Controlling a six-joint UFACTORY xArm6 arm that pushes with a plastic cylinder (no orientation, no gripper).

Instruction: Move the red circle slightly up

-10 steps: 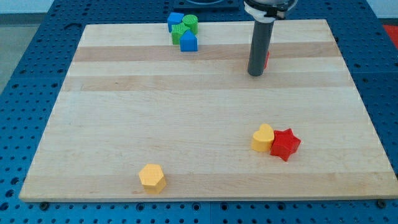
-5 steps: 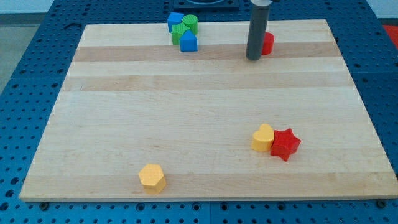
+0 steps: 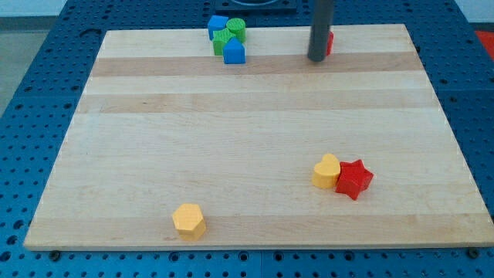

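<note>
The red circle [image 3: 329, 42] lies near the board's top edge, right of centre, and is mostly hidden behind my dark rod. Only a red sliver shows at the rod's right side. My tip [image 3: 317, 58] rests on the board directly at the circle's lower left, touching it or nearly so.
A cluster of a blue block [image 3: 217, 25], two green blocks [image 3: 235, 31] and a blue house-shaped block [image 3: 234, 52] sits at the top, left of my tip. A yellow heart [image 3: 326, 171] touches a red star [image 3: 353, 178] at the lower right. A yellow hexagon [image 3: 189, 220] lies near the bottom edge.
My tip has moved toward the view's top, pushing the red circle up with it, from the second wood strip to near the board's top edge.
</note>
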